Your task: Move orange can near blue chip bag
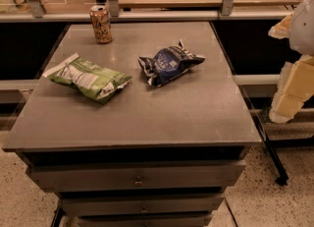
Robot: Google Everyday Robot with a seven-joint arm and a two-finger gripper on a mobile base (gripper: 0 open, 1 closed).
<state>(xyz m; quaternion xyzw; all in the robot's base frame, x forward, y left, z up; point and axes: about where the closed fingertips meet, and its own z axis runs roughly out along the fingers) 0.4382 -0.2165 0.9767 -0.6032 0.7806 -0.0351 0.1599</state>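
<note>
Camera view gives us the desk (171, 115) from above and in front. The can (101, 23) stands upright in the upper left of the frame, near the desk's far edge. The blue bag (169, 64) lies crumpled just right of the desk's centre, well apart from the can and lower right of it. The green bag (88, 77) lies flat on the left side, below the can and level with the blue bag. None of the three touch.

We see the gripper (287, 98) at the right edge of the frame, a cream-coloured shape hanging off the desk's right side, beyond its rim and over the floor (274, 206). It is fully open. It holds nothing that we can see. The can is far from it, across the whole width of the desk toward the upper left; the blue bag lies between the two. Drawers (137, 178) show under the desk's front edge.
</note>
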